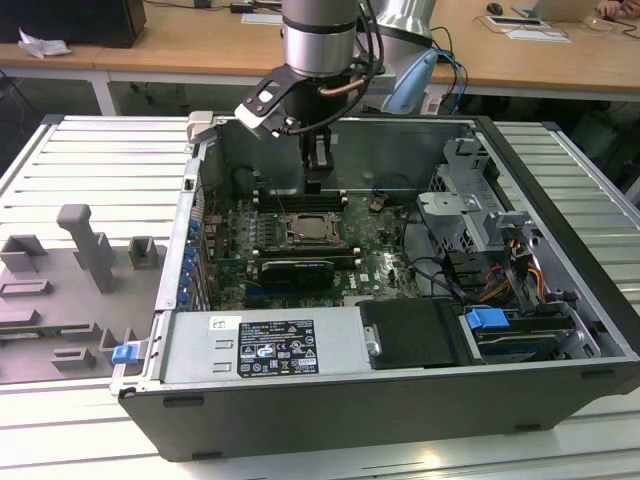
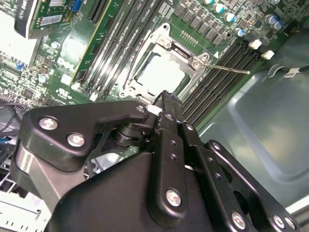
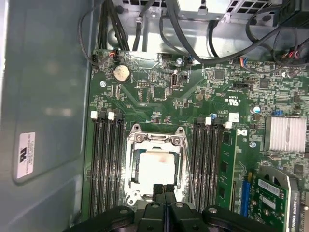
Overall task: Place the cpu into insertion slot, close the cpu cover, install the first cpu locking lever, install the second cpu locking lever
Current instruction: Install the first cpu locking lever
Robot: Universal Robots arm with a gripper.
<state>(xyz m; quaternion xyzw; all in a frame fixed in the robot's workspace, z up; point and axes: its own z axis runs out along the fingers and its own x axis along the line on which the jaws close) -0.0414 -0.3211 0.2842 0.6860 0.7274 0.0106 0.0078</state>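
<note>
The cpu (image 3: 155, 166) lies flat in the insertion slot (image 3: 135, 128), its pale face showing through the window of the cpu cover (image 3: 155, 143), which is down over it as a silvery frame. In the second wrist view a thin wire locking lever (image 2: 227, 69) sticks out from the socket's corner across the black memory slots (image 2: 212, 82); it looks unlatched, though how the other lever sits cannot be told. The gripper (image 3: 163, 189) hangs just above the near edge of the socket, its two fingers pressed together and holding nothing (in the exterior view it stands upright over the motherboard (image 1: 375, 250) inside the open computer case (image 1: 400, 400)).

The risk from here, as a judgement: closed fingertips pushing a springy wire can slide off it, letting the lever snap free and strike the memory slots or small board parts beside the socket. A lever pressed down without catching under its hook would leave the cover loose on the chip, and a descent slightly off line would put the fingertips on the cover frame or the chip's face.
</note>
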